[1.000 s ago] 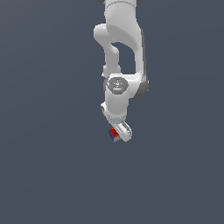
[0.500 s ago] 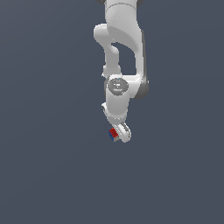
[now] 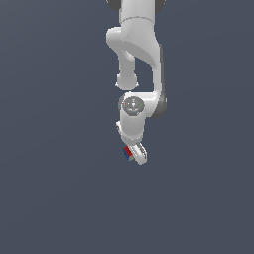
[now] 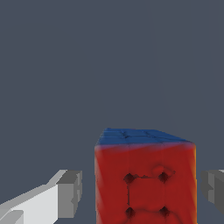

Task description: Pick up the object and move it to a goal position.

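Small, stiff, probably light cube (image 4: 145,179) sitting between the fingers of the gripper (image 3: 135,154) at the arm's tip, not clamped, with gaps on both sides; smooth faces, best pinched square across opposite flat sides.

Open grey space surrounds the end effector (image 3: 133,154); no obstacles visible.

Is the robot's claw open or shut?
Open. In the wrist view the small red-and-blue cube sits between the gripper jaws, with gaps showing on both sides.
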### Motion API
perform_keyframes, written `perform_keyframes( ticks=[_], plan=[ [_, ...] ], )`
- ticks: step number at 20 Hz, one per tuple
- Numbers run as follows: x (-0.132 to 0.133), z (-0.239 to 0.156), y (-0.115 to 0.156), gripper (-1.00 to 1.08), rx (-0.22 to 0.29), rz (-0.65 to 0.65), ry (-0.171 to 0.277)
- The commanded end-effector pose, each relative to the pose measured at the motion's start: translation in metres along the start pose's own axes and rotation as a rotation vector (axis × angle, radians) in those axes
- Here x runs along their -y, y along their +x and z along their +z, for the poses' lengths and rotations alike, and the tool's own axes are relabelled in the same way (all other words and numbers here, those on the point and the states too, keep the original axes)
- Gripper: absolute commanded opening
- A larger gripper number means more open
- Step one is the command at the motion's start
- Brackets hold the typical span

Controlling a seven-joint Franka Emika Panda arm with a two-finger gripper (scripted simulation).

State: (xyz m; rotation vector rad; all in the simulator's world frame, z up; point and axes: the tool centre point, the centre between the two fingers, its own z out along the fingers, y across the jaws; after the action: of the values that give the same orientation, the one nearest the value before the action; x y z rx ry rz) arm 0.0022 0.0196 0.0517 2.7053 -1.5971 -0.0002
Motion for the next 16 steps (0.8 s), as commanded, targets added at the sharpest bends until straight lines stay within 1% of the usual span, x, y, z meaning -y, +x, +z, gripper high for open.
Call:
perform_keyframes(
  ticks=[1, 6, 7, 16],
  plan=[
    [-0.0003, 0.0114, -0.0002, 1.0, 0.0, 0.001, 0.0],
    [0.0007, 0.0185, 0.0004, 1.0, 0.0, 0.002, 0.0],
    [0.0007, 0.0185, 0.0004, -1.0, 0.0, 0.002, 0.0],
    [0.0007, 0.0185, 0.0004, -1.0, 0.0, 0.002, 0.0]
  ],
)
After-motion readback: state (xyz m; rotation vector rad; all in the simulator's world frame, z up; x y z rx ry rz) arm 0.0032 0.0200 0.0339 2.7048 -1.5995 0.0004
